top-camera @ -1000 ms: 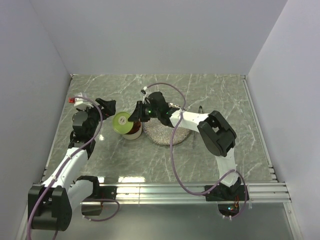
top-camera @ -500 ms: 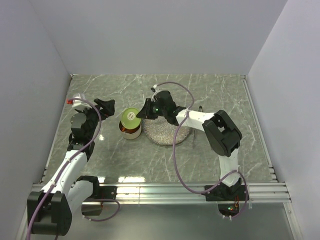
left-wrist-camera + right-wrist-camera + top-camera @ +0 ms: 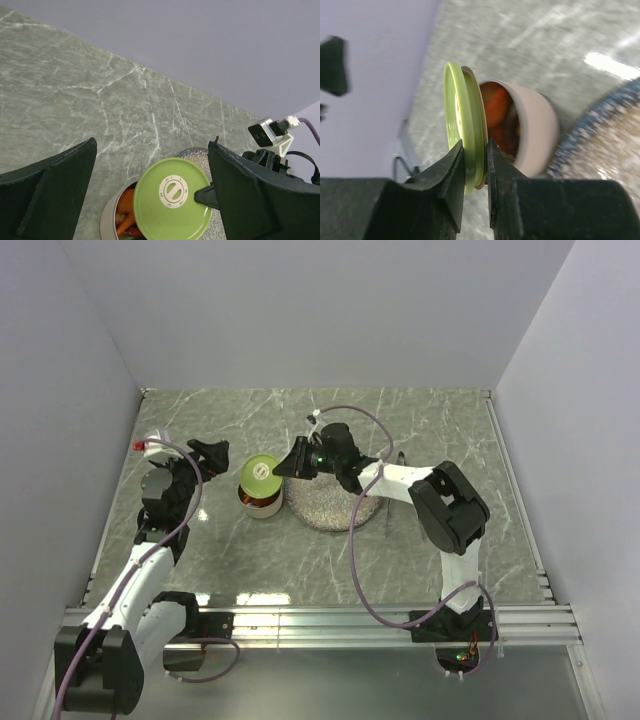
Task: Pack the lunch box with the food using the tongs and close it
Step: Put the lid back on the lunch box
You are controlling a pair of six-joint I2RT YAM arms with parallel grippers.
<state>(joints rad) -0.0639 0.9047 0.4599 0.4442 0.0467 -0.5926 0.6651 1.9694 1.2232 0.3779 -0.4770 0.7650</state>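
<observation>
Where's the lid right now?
Top view, left of centre: the lid is pinched by the right arm's fingers, partly over the open tin, beside the plate.

The lid point(image 3: 262, 470) (in the right gripper point(image 3: 283, 469)) hangs over the lunch box point(image 3: 262, 506), leaving its near side uncovered.

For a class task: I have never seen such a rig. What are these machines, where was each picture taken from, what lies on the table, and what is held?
Two robot arms stand at a marble table. One picture looks down from above; two come from wrist cameras. On the table: a speckled plate and a steel lunch box with orange food inside. The right gripper pinches the green lid by its rim over the open box. The left gripper is open, empty.
</observation>
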